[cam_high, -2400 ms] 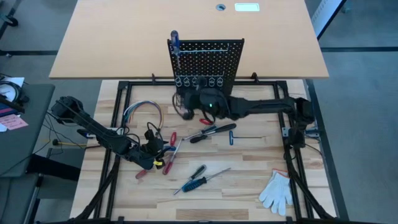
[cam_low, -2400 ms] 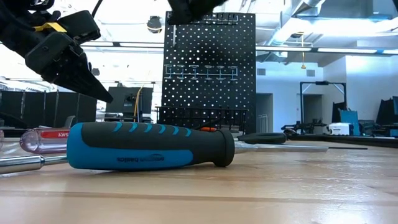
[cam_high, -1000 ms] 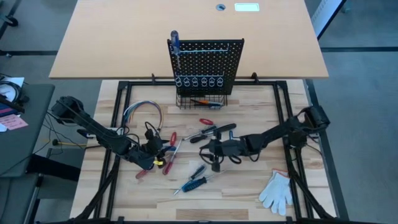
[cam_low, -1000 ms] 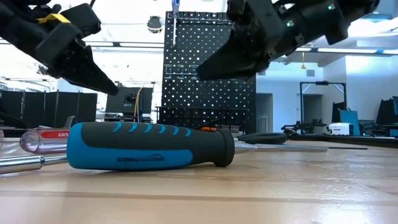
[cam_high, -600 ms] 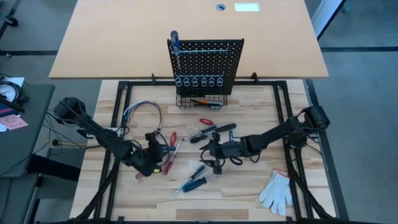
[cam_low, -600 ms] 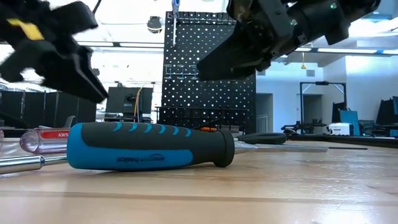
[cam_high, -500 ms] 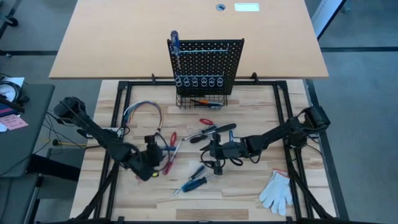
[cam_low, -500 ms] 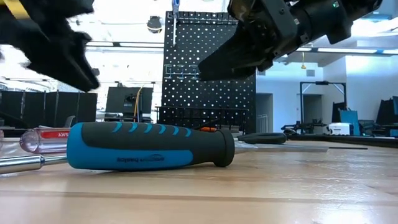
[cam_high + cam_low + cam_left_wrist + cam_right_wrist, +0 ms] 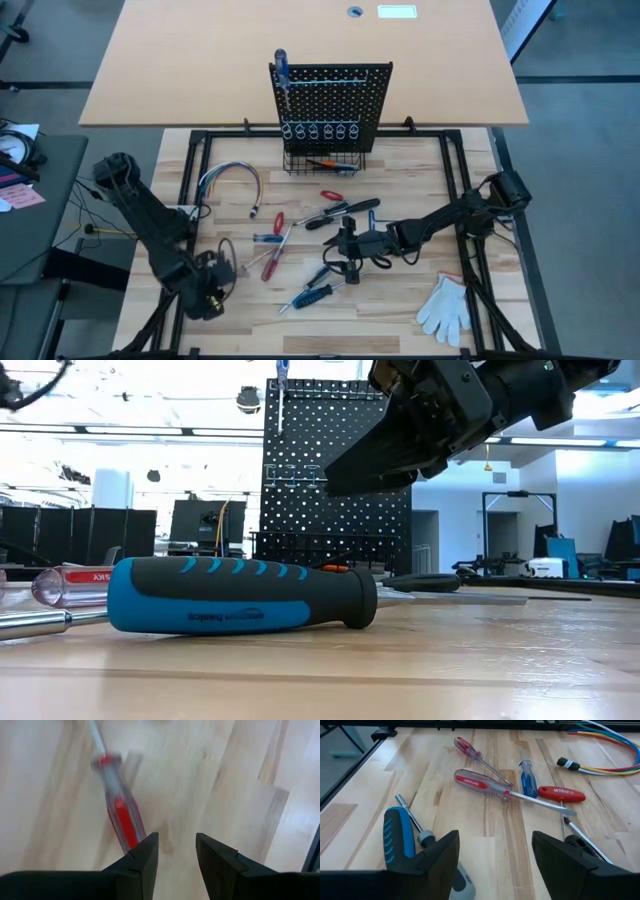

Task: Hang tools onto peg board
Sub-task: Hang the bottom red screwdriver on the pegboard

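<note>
Low view: blue, black-striped rubbery screwdriver (image 9: 240,594) lies on wooden tabletop (image 9: 420,660).
Right pincer (image 9: 345,262) spread above; left pincer (image 9: 175,850) parted, empty.

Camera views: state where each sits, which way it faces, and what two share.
High: overhead, straight down; both arms, left gripper, right gripper.
Low: tabletop height, facing the upright black perforated peg board; right gripper overhead.
Left wrist: down at a red-handled clear screwdriver; own fingers.
Right wrist: across the wooden tabletop; own fingers.
Shared: low and right wrist both show the blue-and-black-handled screwdriver.
</note>
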`<state>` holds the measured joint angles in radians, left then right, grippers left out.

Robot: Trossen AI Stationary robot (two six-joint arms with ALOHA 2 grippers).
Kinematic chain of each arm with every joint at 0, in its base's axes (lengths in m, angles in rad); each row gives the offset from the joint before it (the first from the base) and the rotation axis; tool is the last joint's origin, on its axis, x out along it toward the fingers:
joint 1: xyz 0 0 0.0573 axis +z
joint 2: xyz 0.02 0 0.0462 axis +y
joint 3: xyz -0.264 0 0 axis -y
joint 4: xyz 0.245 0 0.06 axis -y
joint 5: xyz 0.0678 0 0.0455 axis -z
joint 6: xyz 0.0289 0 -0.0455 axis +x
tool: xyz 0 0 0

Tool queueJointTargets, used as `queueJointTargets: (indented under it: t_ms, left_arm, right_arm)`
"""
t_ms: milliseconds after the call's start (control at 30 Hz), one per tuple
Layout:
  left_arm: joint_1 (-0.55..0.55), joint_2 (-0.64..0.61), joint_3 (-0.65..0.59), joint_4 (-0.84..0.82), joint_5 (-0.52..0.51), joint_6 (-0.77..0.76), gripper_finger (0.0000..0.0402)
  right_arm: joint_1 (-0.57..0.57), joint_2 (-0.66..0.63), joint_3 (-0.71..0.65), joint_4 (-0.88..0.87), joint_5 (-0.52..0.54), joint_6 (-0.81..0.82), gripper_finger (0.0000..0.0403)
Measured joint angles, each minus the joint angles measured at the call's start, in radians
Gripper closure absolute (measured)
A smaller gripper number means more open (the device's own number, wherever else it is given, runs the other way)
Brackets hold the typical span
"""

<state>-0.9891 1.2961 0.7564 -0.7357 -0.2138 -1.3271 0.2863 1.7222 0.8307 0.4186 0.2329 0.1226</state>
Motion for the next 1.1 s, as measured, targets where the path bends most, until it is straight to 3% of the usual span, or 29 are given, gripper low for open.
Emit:
queueJointTargets:
  t_ms: [233, 400, 567, 733, 900, 1100]
  left_arm:
    - [-0.08, 0.0, -0.094, 0.029, -0.076, -0.24, 0.0249]
    - [-0.081, 0.0, -0.168, 0.092, -0.095, -0.282, 0.021]
    - [-0.071, -0.004, -0.222, 0.112, -0.113, -0.318, 0.0208]
    - [-0.07, -0.002, -0.238, 0.101, -0.117, -0.244, 0.0243]
    - [-0.052, 0.002, -0.185, -0.057, -0.125, -0.244, 0.0327]
    - [-0.023, 0.001, -0.017, -0.316, -0.124, -0.242, 0.0327]
  right_arm:
    - [-0.007, 0.0, 0.0, 0.013, 0.0, -0.026, 0.0145]
    - [-0.015, 0.0, 0.0, 0.037, 0.0, -0.053, 0.0145]
    - [-0.021, 0.0, 0.0, 0.039, 0.0, -0.056, 0.0145]
    - [-0.021, 0.0, 0.0, 0.039, 0.0, -0.056, 0.0145]
    - [-0.005, 0.0, 0.0, 0.039, 0.0, -0.082, 0.0145]
    - [0.009, 0.001, 0.029, 0.034, 0.01, -0.107, 0.0148]
